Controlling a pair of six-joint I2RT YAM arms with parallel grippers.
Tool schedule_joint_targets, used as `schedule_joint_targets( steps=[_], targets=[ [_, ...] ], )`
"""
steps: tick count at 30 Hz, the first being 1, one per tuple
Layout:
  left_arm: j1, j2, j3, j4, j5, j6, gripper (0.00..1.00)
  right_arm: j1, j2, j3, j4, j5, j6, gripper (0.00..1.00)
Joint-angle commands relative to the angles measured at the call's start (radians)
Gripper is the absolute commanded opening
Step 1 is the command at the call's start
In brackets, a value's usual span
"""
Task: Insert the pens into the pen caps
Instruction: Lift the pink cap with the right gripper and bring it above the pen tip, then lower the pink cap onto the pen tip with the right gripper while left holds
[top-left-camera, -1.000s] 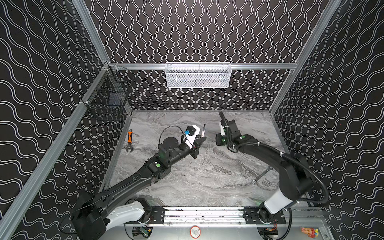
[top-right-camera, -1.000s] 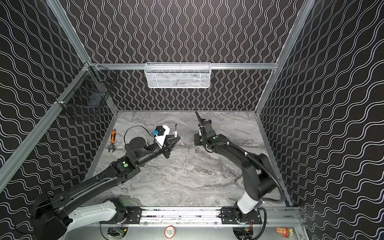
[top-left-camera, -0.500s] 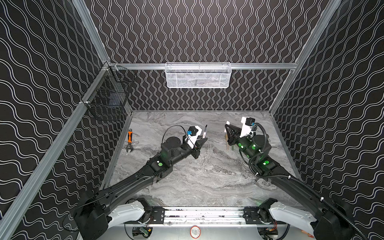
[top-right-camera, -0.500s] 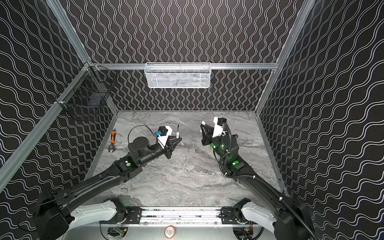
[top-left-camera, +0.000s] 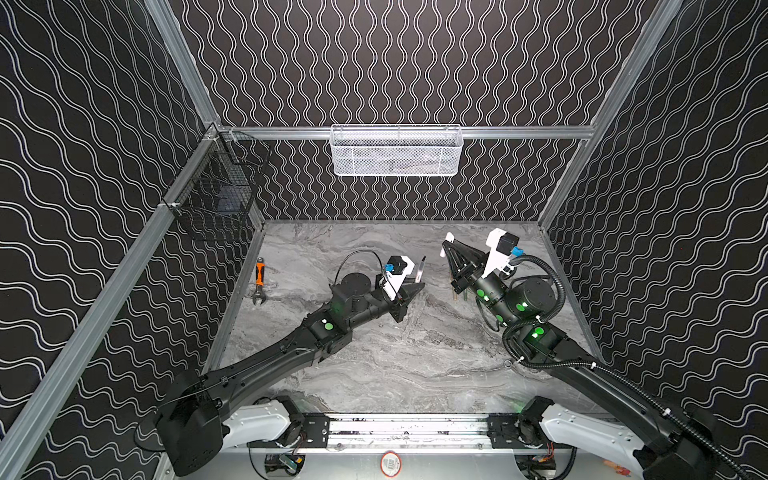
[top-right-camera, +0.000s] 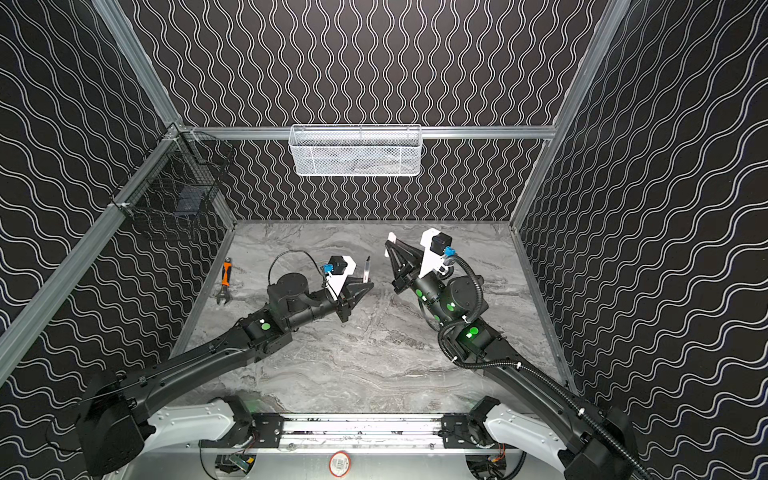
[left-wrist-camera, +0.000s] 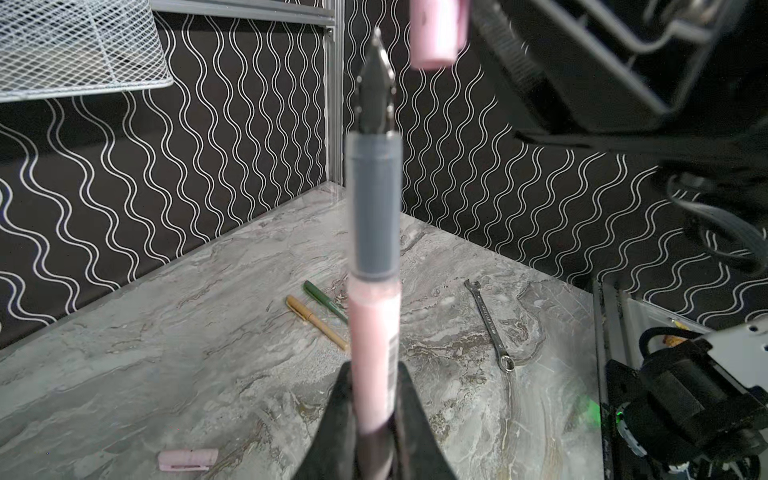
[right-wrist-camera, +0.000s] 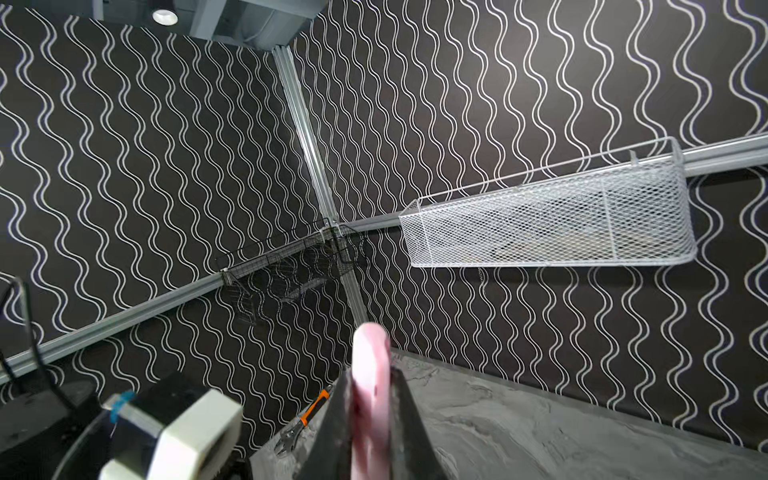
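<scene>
Above the table (top-left-camera: 374, 365), left hand (left-wrist-camera: 374, 370) clamping pink pen (left-wrist-camera: 374, 328), right hand (right-wrist-camera: 370, 374) clamping pink cap (right-wrist-camera: 370, 353), loose cap (left-wrist-camera: 188, 460) only wrist-visible.

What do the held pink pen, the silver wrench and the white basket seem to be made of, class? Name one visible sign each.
Pen: likely plastic, with a smooth pale-pink barrel and a translucent grey grip section; the dark nib glints, possibly metal.
Silver wrench: steel by its look, with a bright reflective sheen.
Basket: probably white-coated metal mesh, with a diamond lattice and a thin wire rim.
</scene>
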Motion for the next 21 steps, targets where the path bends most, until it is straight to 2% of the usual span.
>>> schedule_joint_targets(
  steps=[1,8,21],
  targets=[
    [-0.004,0.009,0.013,0.015,0.01,0.0,0.09,0.016,0.002,0.021,0.051,-0.015,-0.017,0.11],
    [-0.015,0.012,0.014,0.009,0.009,0.01,0.09,0.045,0.036,0.048,0.048,-0.042,-0.004,0.11],
    [-0.022,-0.005,0.01,0.009,-0.011,0.023,0.08,0.061,0.063,0.038,0.048,-0.02,-0.012,0.11]
  ],
)
